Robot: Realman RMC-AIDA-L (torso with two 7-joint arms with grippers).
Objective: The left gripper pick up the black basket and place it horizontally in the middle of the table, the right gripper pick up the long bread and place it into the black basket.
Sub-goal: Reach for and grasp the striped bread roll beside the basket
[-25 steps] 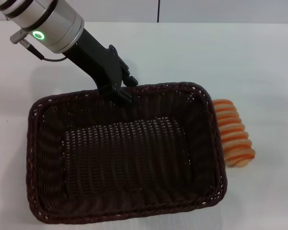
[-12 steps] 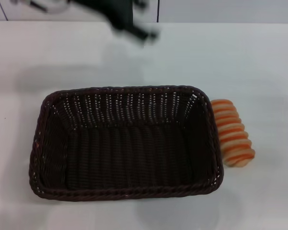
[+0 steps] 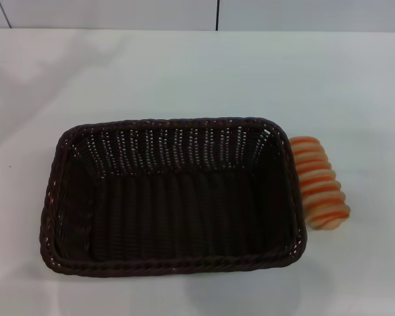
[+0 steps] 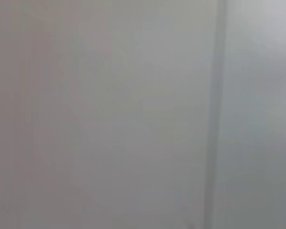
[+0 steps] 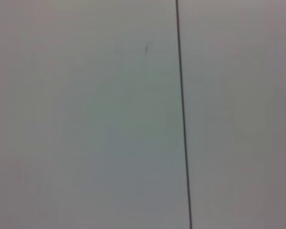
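The basket [image 3: 171, 197] is sitting flat on the table [image 3: 355, 85], long side across, and the bread [image 3: 320, 182] is lying just beside its right end. Neither gripper is showing, so their fingers cannot be judged.

I can't see either hand; both wrist cameras give me only blank grey wall with a thin seam
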